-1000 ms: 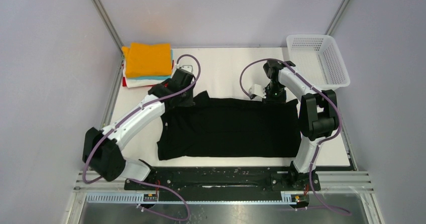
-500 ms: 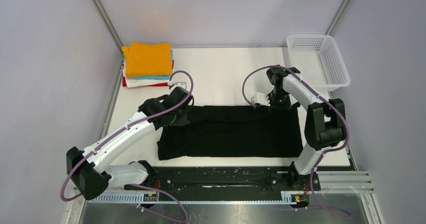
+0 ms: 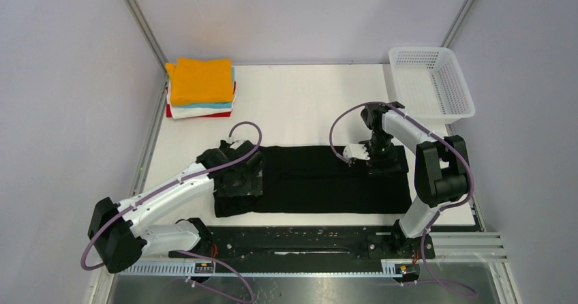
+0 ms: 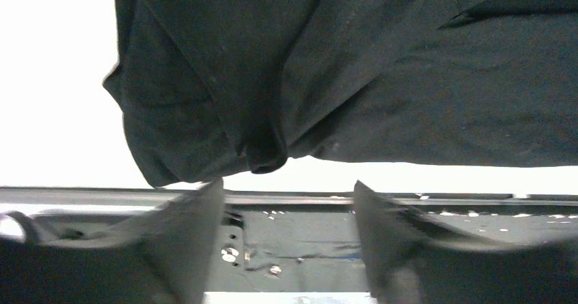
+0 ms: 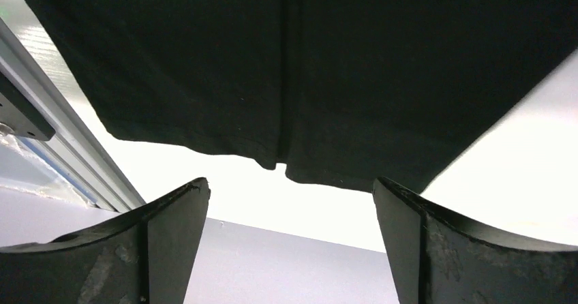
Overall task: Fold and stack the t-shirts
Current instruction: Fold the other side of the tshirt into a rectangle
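White tabletop [image 3: 307, 99] holds a black t-shirt [image 3: 320, 181] stretched along its near edge; left gripper [image 4: 286, 208] and right gripper [image 5: 290, 205] gape wide, empty.

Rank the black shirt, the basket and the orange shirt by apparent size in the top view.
1. Black shirt, by far the largest.
2. Basket.
3. Orange shirt, folded, somewhat smaller than the basket.

Top view: even, diffuse light, only faint shadows on the table [image 3: 300, 106]. Wrist views: table clips to pure white beside the black t-shirt [image 4: 382, 79]; cloth near-featureless on the right one. My left jaws are out of focus, smeared.
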